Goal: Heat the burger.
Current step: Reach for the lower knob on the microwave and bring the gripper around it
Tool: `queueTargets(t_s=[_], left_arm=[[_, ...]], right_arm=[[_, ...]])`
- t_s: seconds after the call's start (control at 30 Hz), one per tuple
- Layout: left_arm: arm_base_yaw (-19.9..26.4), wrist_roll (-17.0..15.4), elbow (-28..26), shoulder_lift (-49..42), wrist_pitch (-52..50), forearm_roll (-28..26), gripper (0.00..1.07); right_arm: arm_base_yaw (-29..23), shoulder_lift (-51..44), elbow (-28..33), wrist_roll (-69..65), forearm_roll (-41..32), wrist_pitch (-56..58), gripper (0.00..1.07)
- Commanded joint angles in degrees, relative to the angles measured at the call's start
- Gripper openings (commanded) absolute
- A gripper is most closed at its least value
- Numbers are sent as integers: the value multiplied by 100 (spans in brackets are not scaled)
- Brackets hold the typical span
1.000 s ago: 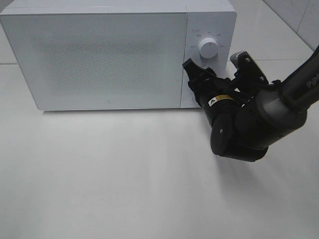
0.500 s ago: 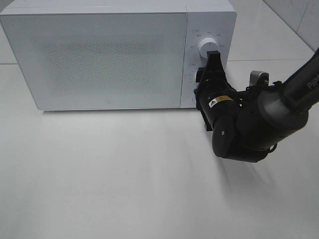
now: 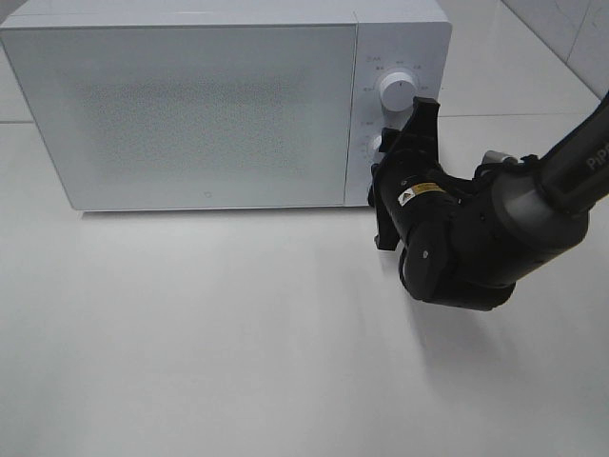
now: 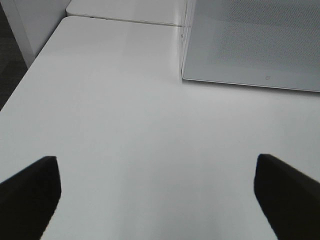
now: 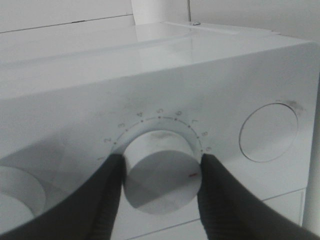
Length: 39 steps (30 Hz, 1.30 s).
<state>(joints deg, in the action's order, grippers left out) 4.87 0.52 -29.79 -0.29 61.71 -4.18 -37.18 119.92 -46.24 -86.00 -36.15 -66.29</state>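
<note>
The burger is not shown in any view; whether it lies behind the shut, frosted grey door cannot be told. That door belongs to a white box-shaped microwave oven (image 3: 209, 114), which is set on a plain white desk (image 3: 190, 333). On the oven's control panel an upper white round knob (image 3: 396, 90) is seen, and below it a lower white round dial (image 5: 160, 175) ringed by printed numbers. This dial is clasped by the right gripper (image 5: 160, 172): its two black fingers (image 5: 107, 192) are pressed against opposite sides of the dial's rim. A round recessed button (image 5: 267, 132) is seen just beside the dial. The black right arm (image 3: 476, 238) is stretched in from the desk's right side. The left gripper (image 4: 160, 200) is held spread wide over bare desk, with nothing between its fingers, well apart from the oven's corner.
</note>
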Motion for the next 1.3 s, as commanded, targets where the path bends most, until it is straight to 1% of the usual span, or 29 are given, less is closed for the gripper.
queueTargets(t_s=[0.03, 0.37, 0.63, 0.97, 1.0, 1.1, 1.13, 1.17, 1.2, 1.23, 1.27, 1.3], left_arm=[[23, -17, 11, -86, -46, -11, 98], [23, -17, 11, -86, -46, -11, 98], [23, -17, 11, -86, -46, -11, 98], [23, -17, 11, -86, -46, -11, 98], [23, -17, 11, -86, -46, -11, 98], [23, -17, 11, -86, -46, -11, 98], [23, -17, 11, -86, -46, -11, 98], [23, -17, 11, -86, -46, -11, 98], [23, -17, 11, -86, -46, -11, 98], [23, -17, 11, -86, -46, -11, 98], [23, -17, 11, -86, -46, -11, 98], [23, -17, 11, -86, -46, -11, 98]], right_arm=[[-80, -103, -246, -160, 1398, -1266, 0], [-80, -103, -246, -160, 1369, -1261, 1], [-80, -103, -246, -332, 1112, -1261, 7], [-80, -103, -246, -367, 1071, -1226, 11], [-80, -103, -246, -344, 991, -1215, 14], [-80, -103, -246, -292, 974, -1209, 15], [-80, -103, -246, -195, 945, -1209, 20], [-80, -103, -246, -132, 871, -1197, 27], [-80, -103, -246, -132, 871, -1197, 27], [-80, -103, -246, -109, 825, -1157, 32], [-80, -103, -246, -57, 739, -1066, 39], [-80, -103, -246, -57, 739, -1066, 39]])
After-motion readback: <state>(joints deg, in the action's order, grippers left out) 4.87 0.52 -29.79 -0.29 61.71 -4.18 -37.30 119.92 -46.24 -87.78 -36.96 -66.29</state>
